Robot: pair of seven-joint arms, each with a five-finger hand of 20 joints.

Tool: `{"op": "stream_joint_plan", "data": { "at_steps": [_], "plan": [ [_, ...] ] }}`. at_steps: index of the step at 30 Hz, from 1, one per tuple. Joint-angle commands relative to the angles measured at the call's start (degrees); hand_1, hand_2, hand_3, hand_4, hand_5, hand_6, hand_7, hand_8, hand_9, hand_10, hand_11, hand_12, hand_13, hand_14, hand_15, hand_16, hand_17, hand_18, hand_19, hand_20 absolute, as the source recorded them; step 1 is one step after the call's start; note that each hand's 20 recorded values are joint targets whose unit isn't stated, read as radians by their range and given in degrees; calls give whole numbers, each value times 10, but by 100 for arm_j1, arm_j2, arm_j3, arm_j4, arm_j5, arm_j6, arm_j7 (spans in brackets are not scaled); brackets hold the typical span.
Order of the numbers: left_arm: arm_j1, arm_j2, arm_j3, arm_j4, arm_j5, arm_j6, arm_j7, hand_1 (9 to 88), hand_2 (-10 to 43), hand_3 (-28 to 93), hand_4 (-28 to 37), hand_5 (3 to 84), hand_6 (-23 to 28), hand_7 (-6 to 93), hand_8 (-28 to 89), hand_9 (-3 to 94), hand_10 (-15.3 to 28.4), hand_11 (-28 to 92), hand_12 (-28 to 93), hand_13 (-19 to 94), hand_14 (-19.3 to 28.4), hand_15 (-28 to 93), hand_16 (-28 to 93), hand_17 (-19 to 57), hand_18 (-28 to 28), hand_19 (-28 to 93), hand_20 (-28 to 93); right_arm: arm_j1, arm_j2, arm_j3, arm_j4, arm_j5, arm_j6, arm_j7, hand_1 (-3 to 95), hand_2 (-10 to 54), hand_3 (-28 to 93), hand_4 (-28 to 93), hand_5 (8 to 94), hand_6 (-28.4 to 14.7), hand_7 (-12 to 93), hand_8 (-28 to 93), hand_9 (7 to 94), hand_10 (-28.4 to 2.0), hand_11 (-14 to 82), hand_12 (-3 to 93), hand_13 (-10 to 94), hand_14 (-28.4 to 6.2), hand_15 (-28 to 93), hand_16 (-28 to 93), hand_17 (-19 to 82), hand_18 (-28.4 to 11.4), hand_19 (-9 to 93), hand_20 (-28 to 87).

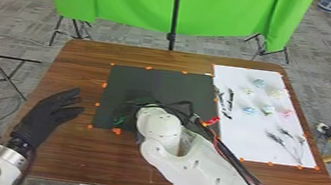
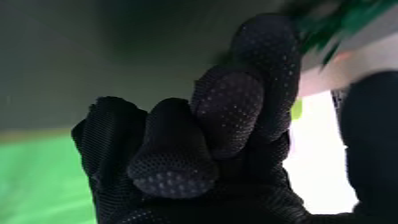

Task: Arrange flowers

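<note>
The right hand (image 2: 229, 107) is holding greenery (image 2: 345, 24); at left, the left hand (image 1: 51, 113) is relaxed, empty; flowers (image 1: 249, 110) lie right on white paper (image 1: 237, 141), presumably for easy choosing.

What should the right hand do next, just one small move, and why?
I'd probably ease the right hand slightly lower to settle the greenery on the dark mat. The hand is over the mat with the greenery in its grip, while the pale flowers lie apart on the white sheet.
</note>
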Motion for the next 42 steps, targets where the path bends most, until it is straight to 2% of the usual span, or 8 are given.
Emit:
{"op": "stream_joint_plan", "data": {
  "at_steps": [1,5,14,20,28,30,33,42],
  "plan": [
    [242,-193,-56,-48,32,98,115,246,-31,694,-283,314,49,174,-106,270,112,219,142,235,136,468,-44,-112,208,517,40,242,425,694,-739,317,80,-86,51,-32,757,-282,880,6,557,-118,937,-88,555,234,913,-61,720,357,648,-187,932,644],
    [278,-263,-121,-59,115,100,113,245,-30,694,-283,313,48,174,-105,270,112,219,142,235,135,468,-43,-112,208,517,40,144,1284,1233,-1076,475,180,-194,46,-21,747,-283,855,-3,539,-119,937,-96,506,262,873,-75,725,360,611,-191,932,629],
    [620,-321,-272,-165,51,247,254,244,-29,694,-283,313,48,174,-105,271,113,219,142,234,136,466,-43,-113,208,517,40,-515,3833,2673,-1836,1643,252,287,39,-70,718,-283,769,-24,550,-140,884,-115,468,321,790,-99,751,350,527,-196,932,593],
    [682,-297,-312,-189,75,251,294,244,-29,695,-283,314,49,173,-105,271,112,218,143,235,135,465,-43,-113,208,517,40,-1803,4778,4043,-2150,1580,109,542,118,-95,646,-283,663,-47,400,-148,752,-131,458,290,676,-110,730,305,422,-195,932,509],
    [744,-329,-387,-207,145,205,247,247,-31,694,-283,313,48,173,-105,271,112,218,143,234,135,465,-42,-113,207,516,40,-4033,5100,6205,-2407,1755,-1081,928,235,-95,503,-283,586,-62,409,-156,665,-136,487,286,617,-111,732,286,372,-200,932,454],
    [753,-327,-401,-205,101,208,256,252,-35,694,-283,313,48,174,-105,271,111,219,143,235,134,463,-42,-113,207,516,40,-4371,5062,6539,-2396,1852,-1195,969,361,-95,246,-228,537,-75,405,-158,609,-146,509,281,578,-116,737,272,341,-202,926,421],
    [726,-320,-403,-190,107,177,230,253,-36,693,-283,313,48,174,-105,272,112,219,143,235,134,462,-42,-113,208,516,40,-4774,5019,6896,-2382,2101,-1248,1040,399,-95,28,-108,494,-86,415,-162,555,-153,533,276,538,-117,739,257,320,-202,917,405],
    [741,-283,-372,-158,91,124,286,249,-35,696,-283,313,48,175,-105,272,113,220,142,234,134,463,-42,-113,208,516,41,-5654,4886,7321,-2448,1897,-727,748,443,-95,60,-124,513,-73,419,-174,572,-144,548,269,550,-112,738,241,316,-199,912,396]
  ]
}}
